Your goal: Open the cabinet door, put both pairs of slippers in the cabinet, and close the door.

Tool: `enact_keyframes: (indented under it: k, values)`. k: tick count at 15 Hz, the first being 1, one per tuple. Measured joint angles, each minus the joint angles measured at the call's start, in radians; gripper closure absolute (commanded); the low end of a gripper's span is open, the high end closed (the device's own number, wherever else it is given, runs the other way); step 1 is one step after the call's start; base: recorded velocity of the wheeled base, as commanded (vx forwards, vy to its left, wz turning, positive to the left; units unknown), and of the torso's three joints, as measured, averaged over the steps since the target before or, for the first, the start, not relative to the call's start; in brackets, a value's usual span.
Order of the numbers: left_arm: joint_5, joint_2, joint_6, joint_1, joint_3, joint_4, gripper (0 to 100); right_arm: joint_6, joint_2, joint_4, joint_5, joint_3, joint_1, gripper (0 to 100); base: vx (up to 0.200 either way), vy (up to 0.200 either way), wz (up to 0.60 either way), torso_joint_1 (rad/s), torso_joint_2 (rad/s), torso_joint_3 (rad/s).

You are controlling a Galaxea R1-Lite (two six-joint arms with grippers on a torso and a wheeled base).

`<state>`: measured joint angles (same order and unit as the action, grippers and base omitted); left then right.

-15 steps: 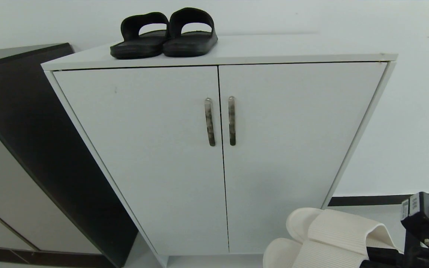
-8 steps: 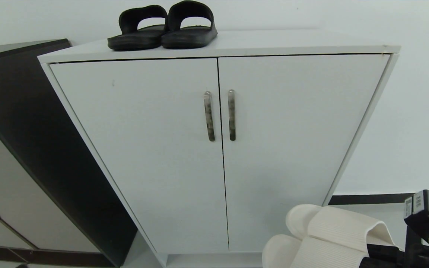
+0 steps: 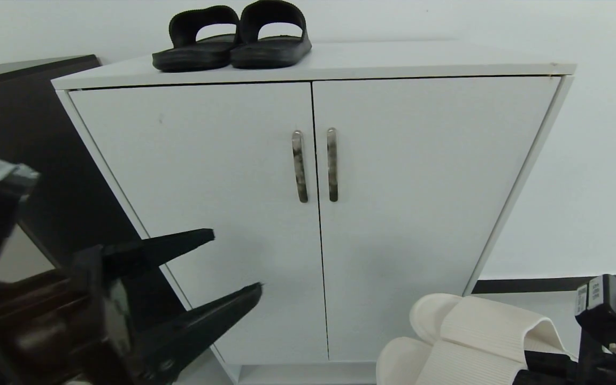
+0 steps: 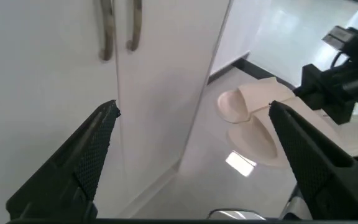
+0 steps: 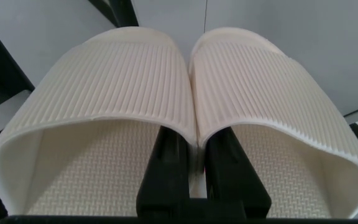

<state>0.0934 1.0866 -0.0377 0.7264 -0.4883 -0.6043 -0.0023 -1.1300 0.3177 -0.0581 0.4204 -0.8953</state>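
A white cabinet (image 3: 420,187) stands before me with both doors closed and two metal handles (image 3: 299,167) at the centre seam. On its top, toward the left, rests a pair of black slippers (image 3: 233,40). My left gripper (image 3: 236,261) is open in front of the lower left door, apart from the handles (image 4: 106,31). At the lower right, my right gripper (image 5: 199,162) is shut on the inner edges of the cream ribbed slippers (image 5: 129,87), held side by side near the cabinet's bottom right corner (image 3: 474,337).
A dark-sided piece of furniture stands left of the cabinet. A white wall (image 3: 597,160) with a dark baseboard (image 3: 522,287) runs to the right. Glossy floor (image 4: 204,180) lies below the cabinet.
My left gripper has risen into the head view from the lower left, open. The head view shifted slightly. The right gripper with the cream slippers has hardly moved.
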Motion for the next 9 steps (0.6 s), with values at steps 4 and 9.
enact_keyframes:
  k: [4,9]
  values:
    - [0.037,0.194,-0.017,0.057,-0.146,-0.037,0,-0.002,-0.001,-0.001,0.0,0.0,-0.002,100,0.0,0.0,0.0,0.0,0.0,0.0]
    - [0.275,0.36,-0.14,0.044,-0.331,-0.045,0,0.0,-0.001,-0.001,0.0,-0.006,-0.002,100,0.0,0.0,0.0,0.0,0.0,0.0]
